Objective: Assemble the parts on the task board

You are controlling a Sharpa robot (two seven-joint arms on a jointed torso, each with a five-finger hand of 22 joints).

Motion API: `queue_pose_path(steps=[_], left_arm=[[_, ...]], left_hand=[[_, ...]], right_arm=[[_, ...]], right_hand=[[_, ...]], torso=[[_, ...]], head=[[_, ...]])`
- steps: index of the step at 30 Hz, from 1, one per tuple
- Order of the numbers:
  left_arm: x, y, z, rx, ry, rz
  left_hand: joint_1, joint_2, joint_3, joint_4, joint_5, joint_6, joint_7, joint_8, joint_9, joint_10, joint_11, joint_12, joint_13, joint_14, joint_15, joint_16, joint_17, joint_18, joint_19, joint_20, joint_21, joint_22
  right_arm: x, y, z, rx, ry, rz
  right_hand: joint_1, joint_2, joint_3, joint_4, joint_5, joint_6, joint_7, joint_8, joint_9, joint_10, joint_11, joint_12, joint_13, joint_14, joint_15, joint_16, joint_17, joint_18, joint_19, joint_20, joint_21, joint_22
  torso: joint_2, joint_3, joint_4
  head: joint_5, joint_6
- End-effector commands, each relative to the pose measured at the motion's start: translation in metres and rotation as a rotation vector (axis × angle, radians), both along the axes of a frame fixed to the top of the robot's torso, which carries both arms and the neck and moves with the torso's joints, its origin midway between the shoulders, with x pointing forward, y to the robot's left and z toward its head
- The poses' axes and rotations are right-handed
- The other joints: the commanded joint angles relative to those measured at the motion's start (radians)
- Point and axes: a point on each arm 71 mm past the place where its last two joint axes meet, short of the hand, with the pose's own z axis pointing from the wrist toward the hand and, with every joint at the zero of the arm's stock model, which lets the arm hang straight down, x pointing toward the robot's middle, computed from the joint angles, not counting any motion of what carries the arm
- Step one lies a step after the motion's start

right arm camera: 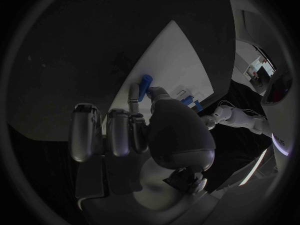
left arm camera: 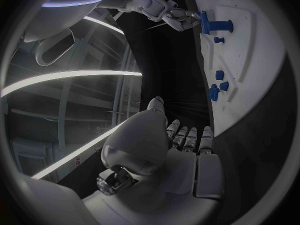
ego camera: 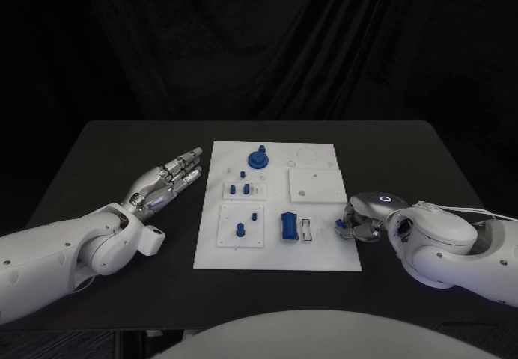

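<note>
A: How is the board (ego camera: 276,258) placed?

B: It is laid flat in the middle of the table (ego camera: 97,161), with its long sides running away from the robot. Blue parts are set across it: a round part (ego camera: 259,159) near the far edge, small pegs (ego camera: 244,187) on a raised plate at mid-left, more pegs (ego camera: 239,229) on a second plate near the front left, and a blue block (ego camera: 290,226) upright at the front centre. A white square plate (ego camera: 317,184) is seen at the right of the board, with a white bracket (ego camera: 308,229) just beside the block.

A: What is seen of the left hand (ego camera: 171,180)?

B: It is held above the table just beside the board's left edge, fingers straight and held close together, pointed away from the robot. Nothing is held in it. In the left wrist view the same fingers (left arm camera: 187,137) are stretched towards the board's edge (left arm camera: 250,110) without touching it.

A: And the right hand (ego camera: 357,223)?

B: It is placed at the board's right edge, near the front, with fingers curled in. In the right wrist view a small blue part (right arm camera: 145,84) is pinched at the fingertips (right arm camera: 135,92), against the board's edge (right arm camera: 169,60). In the left wrist view the block (left arm camera: 215,25) is seen close to that hand (left arm camera: 178,18).
</note>
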Motion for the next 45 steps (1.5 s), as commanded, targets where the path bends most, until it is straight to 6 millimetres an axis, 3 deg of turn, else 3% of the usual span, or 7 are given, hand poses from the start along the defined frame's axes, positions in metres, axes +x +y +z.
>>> queue_pose_path(steps=[1, 8, 11, 18, 24, 31, 45], left_arm=[[-0.001, -0.002, 0.003, -0.044, -0.033, -0.014], [-0.001, -0.001, 0.003, -0.043, -0.031, -0.013], [-0.001, -0.001, 0.003, -0.042, -0.031, -0.013], [-0.001, -0.002, 0.002, -0.043, -0.029, -0.015], [-0.001, -0.002, 0.002, -0.042, -0.029, -0.014], [-0.001, -0.002, 0.002, -0.041, -0.028, -0.014], [0.000, -0.002, 0.002, -0.041, -0.027, -0.015]], left_hand=[[0.007, 0.001, 0.001, -0.003, 0.004, 0.005, 0.012, 0.003, 0.002, -0.003, -0.004, -0.004, -0.001, 0.000, 0.001, -0.004, -0.001, -0.010, -0.001, -0.008, -0.003, -0.001], [0.008, 0.001, 0.002, -0.003, 0.004, 0.006, 0.013, 0.003, 0.002, -0.003, -0.004, -0.004, -0.001, 0.000, 0.001, -0.004, -0.001, -0.010, -0.001, -0.008, -0.003, -0.001], [0.008, 0.001, 0.002, -0.003, 0.004, 0.006, 0.015, 0.003, 0.002, -0.003, -0.004, -0.004, -0.001, 0.000, 0.001, -0.004, -0.001, -0.010, -0.001, -0.008, -0.003, -0.001], [0.008, 0.002, 0.002, -0.003, 0.004, 0.005, 0.016, 0.003, 0.001, -0.003, -0.004, -0.004, -0.001, 0.000, 0.001, -0.004, -0.001, -0.010, -0.001, -0.008, -0.003, -0.001], [0.008, 0.002, 0.002, -0.003, 0.004, 0.005, 0.016, 0.003, 0.001, -0.003, -0.004, -0.004, -0.001, 0.000, 0.001, -0.004, -0.001, -0.010, -0.001, -0.008, -0.003, -0.001], [0.009, 0.001, 0.002, -0.004, 0.005, 0.005, 0.017, 0.003, 0.001, -0.002, -0.004, -0.004, -0.001, 0.000, 0.001, -0.004, -0.001, -0.010, -0.001, -0.008, -0.003, -0.001], [0.010, 0.001, 0.003, -0.004, 0.005, 0.005, 0.018, 0.003, 0.001, -0.002, -0.003, -0.004, -0.001, 0.000, 0.001, -0.004, -0.001, -0.010, -0.001, -0.007, -0.003, -0.001]], right_arm=[[-0.005, -0.004, -0.010, 0.066, 0.074, -0.069], [-0.006, -0.006, -0.012, 0.200, 0.129, -0.153], [-0.006, -0.005, -0.012, 0.271, 0.147, -0.190], [-0.009, -0.004, -0.010, 0.434, 0.188, -0.287], [-0.008, -0.002, -0.004, 0.537, 0.222, -0.349], [-0.006, 0.009, -0.001, 0.639, 0.283, -0.385], [0.003, 0.029, -0.006, 0.683, 0.320, -0.345]], right_hand=[[0.049, 0.006, 0.042, -0.031, 0.049, -0.015, 0.001, -0.006, -0.076, 0.104, 0.000, 0.003, 0.263, 0.054, 0.004, -0.006, -0.002, -0.011, 0.045, 0.002, -0.005, 0.205], [0.048, -0.007, 0.104, -0.065, 0.088, -0.020, 0.007, 0.005, -0.062, 0.104, 0.005, 0.003, 0.263, 0.054, 0.009, -0.007, -0.004, -0.010, 0.044, 0.005, -0.007, 0.204], [0.038, -0.020, 0.143, -0.082, 0.053, -0.027, 0.009, 0.008, -0.056, 0.104, 0.007, 0.003, 0.263, 0.054, 0.010, -0.005, -0.001, -0.010, 0.045, 0.006, -0.007, 0.205], [0.002, -0.033, 0.205, -0.098, 0.044, -0.037, 0.013, 0.009, -0.050, 0.104, 0.010, 0.003, 0.263, 0.056, 0.013, -0.002, 0.002, -0.011, 0.046, 0.009, -0.006, 0.205], [-0.013, -0.033, 0.223, -0.102, 0.044, -0.038, 0.014, 0.009, -0.051, 0.104, 0.011, 0.003, 0.263, 0.057, 0.014, 0.000, 0.007, -0.011, 0.047, 0.010, -0.004, 0.205], [-0.041, -0.030, 0.242, -0.104, 0.031, -0.043, 0.015, 0.010, -0.050, 0.104, 0.013, 0.003, 0.263, 0.057, 0.015, 0.003, 0.010, -0.012, 0.048, 0.012, -0.001, 0.206], [-0.059, -0.026, 0.258, -0.109, 0.008, -0.057, 0.017, 0.015, -0.051, 0.104, 0.015, 0.003, 0.263, 0.057, 0.017, 0.003, 0.010, -0.012, 0.048, 0.013, 0.000, 0.207]], torso=[[0.000, 0.0003, -0.0004], [0.000, 0.0002, -0.0002], [0.000, 0.0002, 0.0001], [0.000, 0.0000, 0.0004], [-0.001, 0.0000, -0.0004], [-0.001, -0.0011, 0.0035], [0.001, -0.0011, 0.0000]], head=[[0.001, 0.000], [0.004, 0.000], [0.004, 0.000], [0.008, 0.000], [0.011, 0.000], [0.005, 0.000], [0.011, 0.000]])
